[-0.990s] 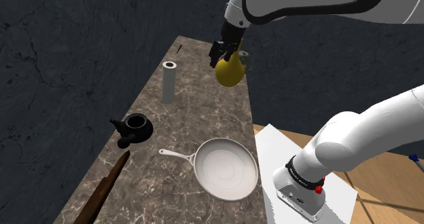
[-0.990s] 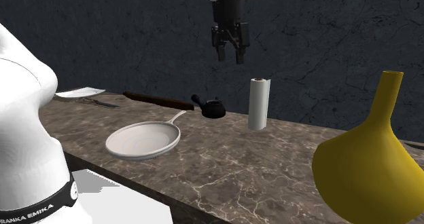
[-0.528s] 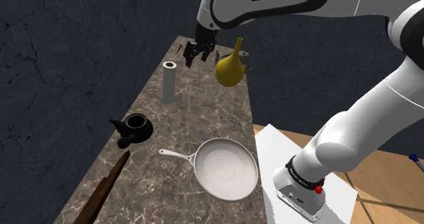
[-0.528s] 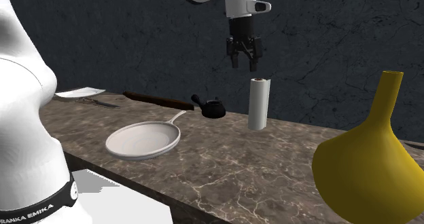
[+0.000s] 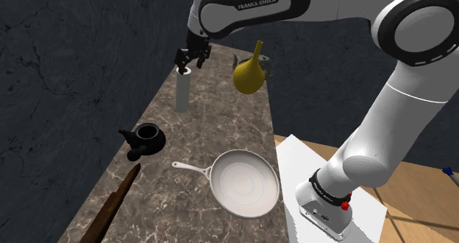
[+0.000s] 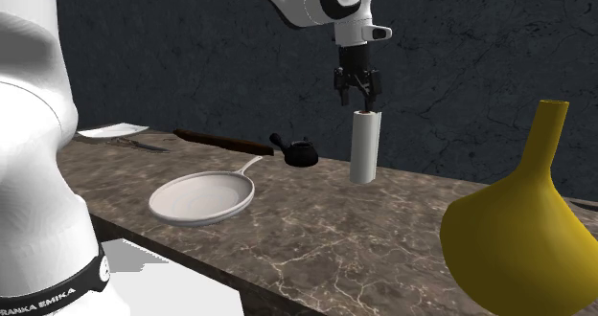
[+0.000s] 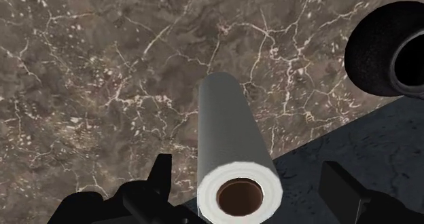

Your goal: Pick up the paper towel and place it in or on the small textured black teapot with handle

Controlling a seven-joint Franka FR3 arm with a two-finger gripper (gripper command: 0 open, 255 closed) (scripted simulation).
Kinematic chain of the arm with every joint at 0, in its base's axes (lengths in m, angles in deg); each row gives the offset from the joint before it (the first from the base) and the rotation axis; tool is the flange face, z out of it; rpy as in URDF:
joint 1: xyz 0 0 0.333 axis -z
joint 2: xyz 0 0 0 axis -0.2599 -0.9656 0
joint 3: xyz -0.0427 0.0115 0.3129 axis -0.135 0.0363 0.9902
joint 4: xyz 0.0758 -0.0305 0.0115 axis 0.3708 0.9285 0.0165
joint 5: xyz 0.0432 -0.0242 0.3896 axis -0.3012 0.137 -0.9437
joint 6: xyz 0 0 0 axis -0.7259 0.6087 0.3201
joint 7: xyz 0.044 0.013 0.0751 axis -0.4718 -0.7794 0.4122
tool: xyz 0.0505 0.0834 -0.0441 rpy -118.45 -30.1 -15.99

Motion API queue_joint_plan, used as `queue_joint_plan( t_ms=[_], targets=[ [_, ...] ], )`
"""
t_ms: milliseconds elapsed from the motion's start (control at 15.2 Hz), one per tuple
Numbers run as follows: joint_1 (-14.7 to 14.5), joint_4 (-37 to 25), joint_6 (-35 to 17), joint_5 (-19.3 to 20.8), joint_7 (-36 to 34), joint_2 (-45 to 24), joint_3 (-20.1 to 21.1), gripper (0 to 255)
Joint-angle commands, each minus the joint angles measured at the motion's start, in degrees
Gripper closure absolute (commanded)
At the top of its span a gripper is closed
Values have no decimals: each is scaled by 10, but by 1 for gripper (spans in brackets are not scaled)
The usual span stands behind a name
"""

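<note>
dim, even, shadowless render lighting

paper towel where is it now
The paper towel stands upright on the counter in the shoulder view's upper left, just below the open gripper, beyond the teapot.

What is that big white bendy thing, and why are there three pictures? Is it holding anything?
That is a robot arm. The black gripper at its end works like two fingers. One picture looks down from beside the robot, one looks from another side, and one comes from a camera on the hand itself. On the marbled counter are a pale paper towel roll standing upright, a black teapot, a white pan, a yellow vase and a long brown stick. The gripper is right above the roll, open, with one finger on each side. It holds nothing yet.
</note>
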Motion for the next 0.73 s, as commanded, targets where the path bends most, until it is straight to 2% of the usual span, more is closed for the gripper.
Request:
queue_joint_plan(
  t_ms=[0,330,660],
  targets=[
    [-1,-5,-11,4,-2,-15,-1,0],
    [-4,6,-45,12,-7,-39,-3,0],
    [-4,6,-45,12,-7,-39,-3,0]
  ],
)
